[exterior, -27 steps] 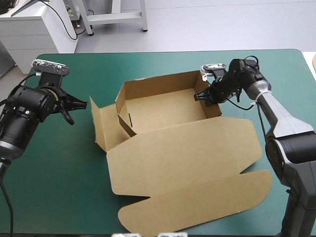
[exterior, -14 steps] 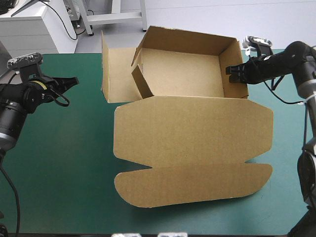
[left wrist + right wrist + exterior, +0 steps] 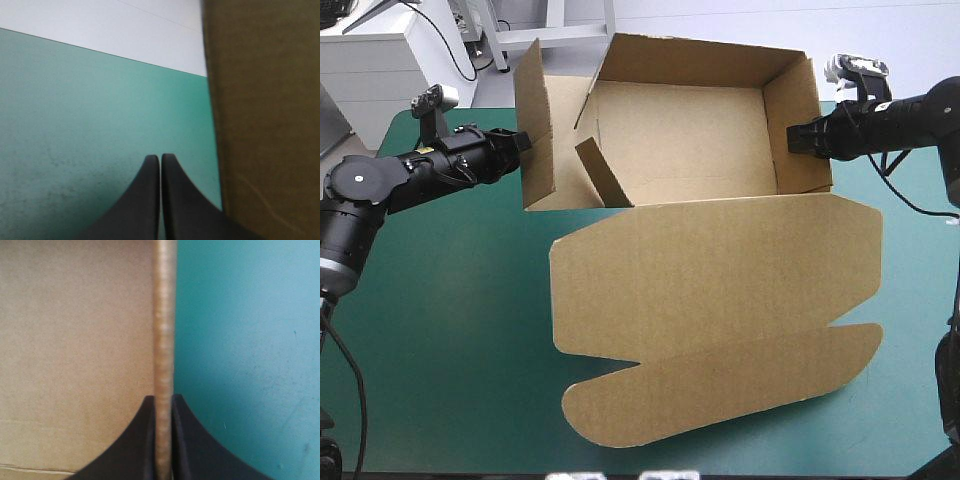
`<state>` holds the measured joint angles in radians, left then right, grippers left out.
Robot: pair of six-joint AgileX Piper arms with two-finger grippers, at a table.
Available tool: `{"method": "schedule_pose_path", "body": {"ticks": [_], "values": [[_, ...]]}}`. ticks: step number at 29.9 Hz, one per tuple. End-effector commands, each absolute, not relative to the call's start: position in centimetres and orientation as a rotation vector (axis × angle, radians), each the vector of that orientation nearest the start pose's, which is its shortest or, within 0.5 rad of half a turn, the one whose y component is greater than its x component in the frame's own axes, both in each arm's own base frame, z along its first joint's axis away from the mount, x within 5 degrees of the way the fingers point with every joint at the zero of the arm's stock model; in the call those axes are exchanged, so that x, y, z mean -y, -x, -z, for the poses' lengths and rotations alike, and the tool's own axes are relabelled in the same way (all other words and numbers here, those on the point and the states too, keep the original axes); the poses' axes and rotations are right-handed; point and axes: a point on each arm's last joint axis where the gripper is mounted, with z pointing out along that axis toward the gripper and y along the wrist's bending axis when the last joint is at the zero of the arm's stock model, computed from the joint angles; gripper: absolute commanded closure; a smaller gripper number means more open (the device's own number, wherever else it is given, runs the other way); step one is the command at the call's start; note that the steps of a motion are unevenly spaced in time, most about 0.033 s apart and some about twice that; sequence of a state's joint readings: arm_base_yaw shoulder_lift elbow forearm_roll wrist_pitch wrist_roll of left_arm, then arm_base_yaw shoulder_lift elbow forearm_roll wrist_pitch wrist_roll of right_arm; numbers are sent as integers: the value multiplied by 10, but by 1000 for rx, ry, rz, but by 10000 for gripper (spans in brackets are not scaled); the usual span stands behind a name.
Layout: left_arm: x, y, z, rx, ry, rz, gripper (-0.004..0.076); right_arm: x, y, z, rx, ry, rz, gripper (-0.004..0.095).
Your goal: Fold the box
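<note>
Your right gripper (image 3: 163,397) pinches the box's (image 3: 680,140) right wall (image 3: 798,120), steadying it at the table's (image 3: 440,350) far side. Your left gripper (image 3: 160,156), fingers together and empty, sits beside the left flap (image 3: 535,120), probably to push it in.

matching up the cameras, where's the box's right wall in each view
High view: the right wall at the box's right end, pinched by the right claw.
Left wrist view: not in it; the board beside the left claw is the left flap.
Right wrist view: its edge, in the right claw.
Shared landmark: the teal-green cover.
</note>
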<state>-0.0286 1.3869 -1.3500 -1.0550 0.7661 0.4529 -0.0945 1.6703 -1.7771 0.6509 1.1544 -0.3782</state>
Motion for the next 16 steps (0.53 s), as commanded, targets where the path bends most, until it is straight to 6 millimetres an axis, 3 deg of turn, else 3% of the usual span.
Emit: {"method": "schedule_pose_path", "body": {"ticks": [1, 6, 16], "values": [[72, -283, -444, -1858, -141, 1077, 731, -21, -346, -445, -2186, 237, -655, 929], [78, -275, -448, -1842, -215, 1155, 731, -21, -350, -443, -2175, 229, -639, 927], [81, -264, -445, -1907, -332, 1145, 731, -53, -354, -439, -2181, 278, -534, 927]]}}
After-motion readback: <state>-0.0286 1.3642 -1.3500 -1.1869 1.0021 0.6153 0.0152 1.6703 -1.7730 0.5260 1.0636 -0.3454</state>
